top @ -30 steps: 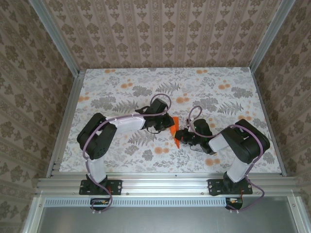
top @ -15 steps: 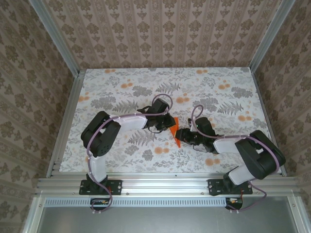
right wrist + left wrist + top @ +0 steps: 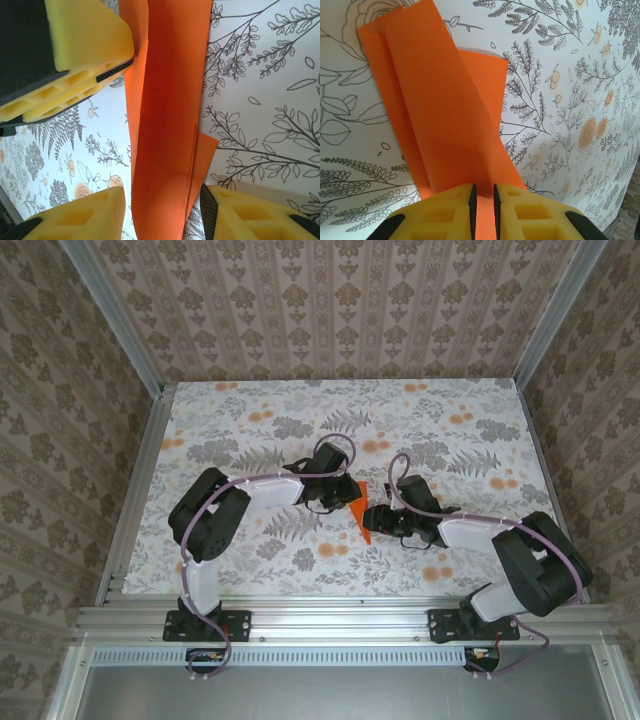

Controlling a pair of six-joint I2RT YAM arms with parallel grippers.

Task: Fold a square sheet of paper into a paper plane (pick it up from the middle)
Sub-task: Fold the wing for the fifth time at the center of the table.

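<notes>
While holding narrow left gripper slightly open at half-folded paper plane [image 3: 440, 110], right gripper [image 3: 162, 200] parted wide astride it, probably mid-crease; next: close right on plane's other end, sharpen fold.

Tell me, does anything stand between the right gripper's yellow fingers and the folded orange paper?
Nothing visible does. The folded bright orange paper sheet runs straight through the gap of the open right gripper, with only the floral tabletop behind it. The left gripper is part open at the sheet farther along.

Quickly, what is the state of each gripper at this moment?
Left gripper: slightly open, not pinching the folded bright orange paper sheet.
Right gripper: open, straddling that sheet without gripping it.
</notes>
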